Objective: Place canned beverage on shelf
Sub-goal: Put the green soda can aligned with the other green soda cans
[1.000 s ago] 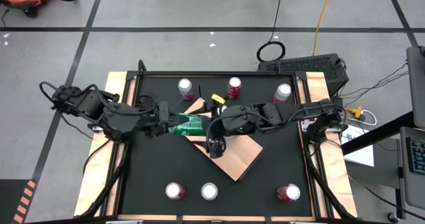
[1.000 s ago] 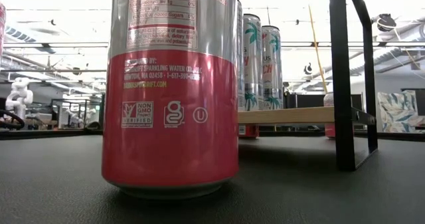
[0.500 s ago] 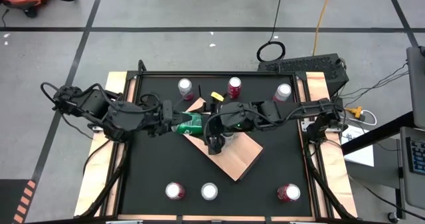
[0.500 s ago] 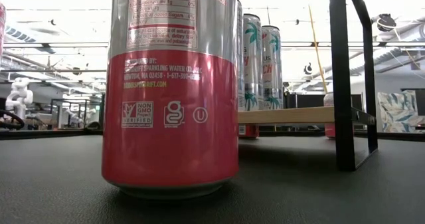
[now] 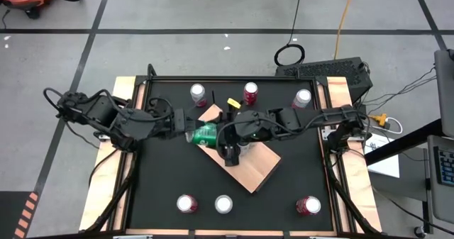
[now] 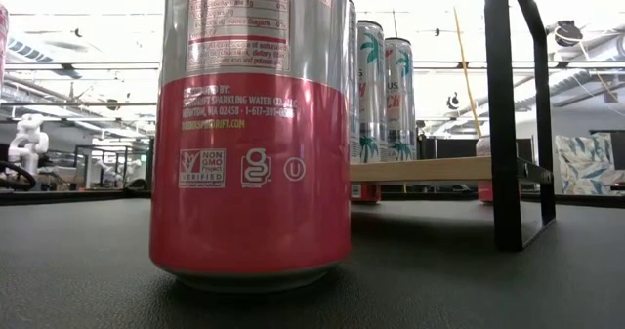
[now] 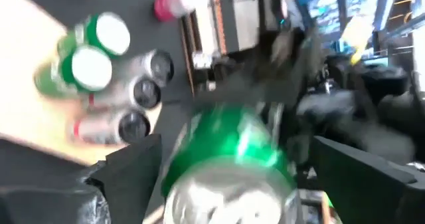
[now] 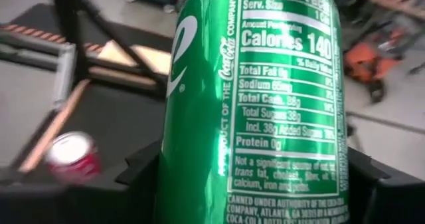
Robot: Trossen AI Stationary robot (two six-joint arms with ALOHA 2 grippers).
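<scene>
Left gripper [image 5: 186,128] let go, spread wide; green can [image 5: 206,133] clamped in right gripper [image 5: 221,135] over shelf [image 5: 252,169].

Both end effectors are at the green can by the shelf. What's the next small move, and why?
Probably draw the left end effector straight back off the green can. Its fingers stand open either side, while the right end effector grips the can's body, so the right arm can carry it onto the shelf.
</scene>
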